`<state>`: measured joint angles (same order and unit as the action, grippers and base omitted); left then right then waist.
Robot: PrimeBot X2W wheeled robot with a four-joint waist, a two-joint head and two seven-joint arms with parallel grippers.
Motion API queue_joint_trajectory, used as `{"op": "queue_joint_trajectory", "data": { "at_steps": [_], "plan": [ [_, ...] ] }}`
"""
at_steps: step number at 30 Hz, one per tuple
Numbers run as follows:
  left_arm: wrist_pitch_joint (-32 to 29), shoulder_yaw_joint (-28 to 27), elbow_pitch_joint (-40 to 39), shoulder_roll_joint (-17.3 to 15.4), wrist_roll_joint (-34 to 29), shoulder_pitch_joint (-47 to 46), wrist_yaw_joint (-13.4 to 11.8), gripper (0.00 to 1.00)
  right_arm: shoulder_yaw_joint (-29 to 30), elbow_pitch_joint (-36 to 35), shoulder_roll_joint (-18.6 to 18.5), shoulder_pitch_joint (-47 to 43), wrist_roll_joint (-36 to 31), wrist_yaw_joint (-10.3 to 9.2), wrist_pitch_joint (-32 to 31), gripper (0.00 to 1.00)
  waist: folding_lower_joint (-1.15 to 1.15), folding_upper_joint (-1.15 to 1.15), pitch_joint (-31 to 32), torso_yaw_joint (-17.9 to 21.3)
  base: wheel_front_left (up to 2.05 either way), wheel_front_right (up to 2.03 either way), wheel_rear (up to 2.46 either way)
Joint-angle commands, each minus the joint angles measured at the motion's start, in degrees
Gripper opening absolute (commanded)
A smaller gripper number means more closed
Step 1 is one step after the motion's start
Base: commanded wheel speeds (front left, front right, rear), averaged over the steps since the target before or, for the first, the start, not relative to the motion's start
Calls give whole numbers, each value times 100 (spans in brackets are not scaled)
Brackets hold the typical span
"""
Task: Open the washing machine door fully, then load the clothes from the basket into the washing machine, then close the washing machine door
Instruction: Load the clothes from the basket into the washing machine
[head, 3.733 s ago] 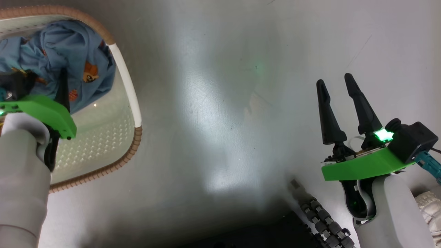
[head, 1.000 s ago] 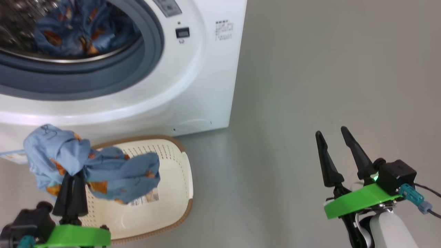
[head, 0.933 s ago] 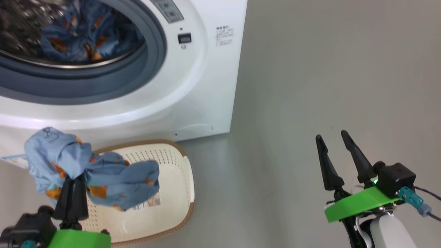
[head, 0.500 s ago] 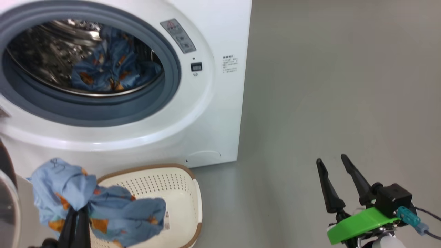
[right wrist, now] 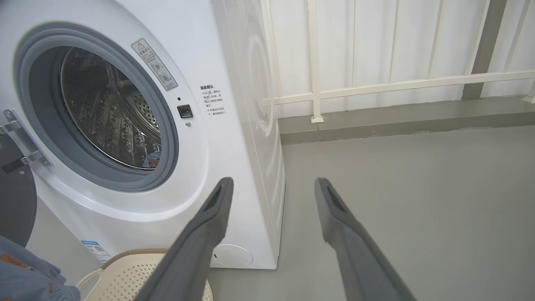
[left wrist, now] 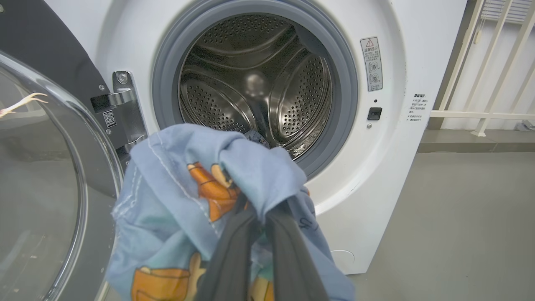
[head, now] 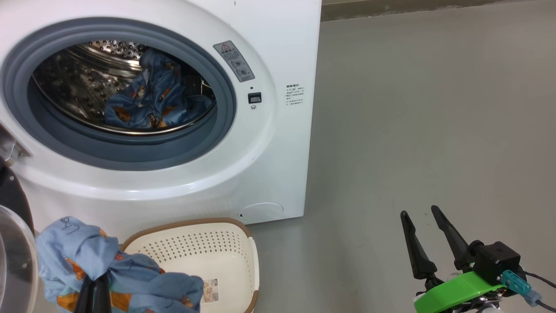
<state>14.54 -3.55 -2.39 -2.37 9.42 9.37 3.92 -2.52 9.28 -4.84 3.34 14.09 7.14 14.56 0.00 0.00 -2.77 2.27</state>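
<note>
Head view, 7 o'clock: left end effector (head: 95, 292) is clenched on the clothes (head: 108, 269). The light-blue bundle with orange-brown figures is bunched over both fingertips and hangs off them. In the left wrist view the fabric wraps the fingers (left wrist: 234, 251) and covers the 6 o'clock part of the drum mouth.

Head view, 5 o'clock: right end effector (head: 419, 211) is released, fingers spread with nothing between them, over bare floor (head: 412, 130) and well apart from everything else.

Basket (head: 186, 222) sits at 6–7 o'clock on the floor, just in front of the machine's base. The held bundle overlaps its 9 o'clock side in the head view; I can't tell whether they touch. The label sticker (head: 210, 290) on the basket floor is partly covered.

Washing machine door (head: 11, 261) is at 8–9 o'clock, swung open on its hinge (left wrist: 121, 108), with the glass bowl and dark inner face toward the camera.

Washing machine (head: 269, 152) fills 10–12 o'clock. The blue-grey gasket (head: 130, 152) rings the open mouth and the steel drum (left wrist: 250, 83) is exposed. One more garment (head: 156, 104) of the same print lies inside the drum, at the mouth's 4 o'clock side.

Right wrist view, 1–2 o'clock, far: white railing (right wrist: 376, 88) behind the machine.
</note>
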Motion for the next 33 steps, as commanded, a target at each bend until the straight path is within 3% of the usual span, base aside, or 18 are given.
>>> {"op": "queue_joint_trajectory", "data": {
  "at_steps": [1, 14, 20, 33],
  "plan": [
    [46, -171, -187, -52, 29, -65, -68, 0, -110, -159, -13, 41, -44, 35, 44, 100, 0, 0, -4, 1, 0, 0, 0],
    [46, 54, 104, -51, 206, -694, -136, 0, -169, -180, 34, 204, 27, 35, 44, 100, 0, 0, -451, 144, 0, 0, 0],
    [46, 34, 347, -51, 283, -1509, -173, 0, -164, -235, 40, 366, 39, 35, 44, 100, 0, 0, -892, 272, 0, 0, 0],
    [46, -428, 1338, -140, 15, -3876, 55, 0, -247, -358, 59, 842, 82, 35, 44, 100, 0, 0, -2036, 482, 0, 0, 0]
  ]
}}
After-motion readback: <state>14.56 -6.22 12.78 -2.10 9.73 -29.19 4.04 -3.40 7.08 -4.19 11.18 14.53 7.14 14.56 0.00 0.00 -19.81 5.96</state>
